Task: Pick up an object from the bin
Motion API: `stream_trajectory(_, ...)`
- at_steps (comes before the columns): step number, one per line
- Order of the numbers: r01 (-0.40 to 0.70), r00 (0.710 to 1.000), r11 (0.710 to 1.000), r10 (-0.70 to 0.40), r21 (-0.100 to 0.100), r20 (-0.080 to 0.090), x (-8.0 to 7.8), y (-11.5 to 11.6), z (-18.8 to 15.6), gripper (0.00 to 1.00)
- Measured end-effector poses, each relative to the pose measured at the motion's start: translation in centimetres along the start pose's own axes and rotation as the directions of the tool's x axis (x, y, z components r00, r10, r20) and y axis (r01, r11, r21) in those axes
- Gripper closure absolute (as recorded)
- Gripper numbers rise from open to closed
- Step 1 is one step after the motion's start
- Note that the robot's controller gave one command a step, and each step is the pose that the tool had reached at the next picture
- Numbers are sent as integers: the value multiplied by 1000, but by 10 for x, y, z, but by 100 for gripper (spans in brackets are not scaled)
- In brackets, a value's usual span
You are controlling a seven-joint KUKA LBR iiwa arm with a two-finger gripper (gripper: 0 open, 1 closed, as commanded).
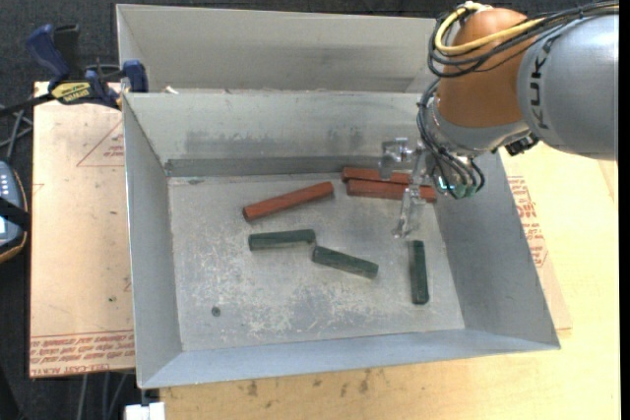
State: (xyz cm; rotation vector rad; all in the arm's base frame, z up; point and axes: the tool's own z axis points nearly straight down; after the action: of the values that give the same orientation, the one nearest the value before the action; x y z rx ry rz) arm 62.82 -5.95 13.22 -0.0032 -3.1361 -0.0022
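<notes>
- Pincer [406, 219] hangs low at the right side of the grey metal bin [148, 211]; whether it is apart or together I cannot tell.
- Nearest, a dark green rectangular bar [419, 272] lies flat just beside it.
- Leftward, two more dark green bars [345, 262] lie separate, probably easy to take singly.
- Farther back, a pair of red-brown bars [377, 182] lies side by side, its right end under the pincer, so it is the likely target.
- A lone red-brown bar [288, 201] lies left of the pair.

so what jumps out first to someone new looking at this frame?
The arm's orange-covered wrist coming in from the right, with its gripper low over the red-brown bars at the back right of the bin. Next, the loose scatter: another red-brown bar mid-bin and three dark green bars toward the front.
</notes>
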Motion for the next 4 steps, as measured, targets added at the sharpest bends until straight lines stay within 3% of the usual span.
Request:
stream_trajectory(1, 1, 1000, 1000, -1, 1, 7, -2, 0, -5, 0)
stream_trajectory(2, -64, 998, 998, 64, 0, 14, -13, 5, 24, 0)
stream_trajectory(3, -140, 990, 990, 140, 0, 14, -31, -11, 58, 100)
stream_trajectory(4, -140, 990, 990, 140, 0, 14, -31, -11, 58, 100)
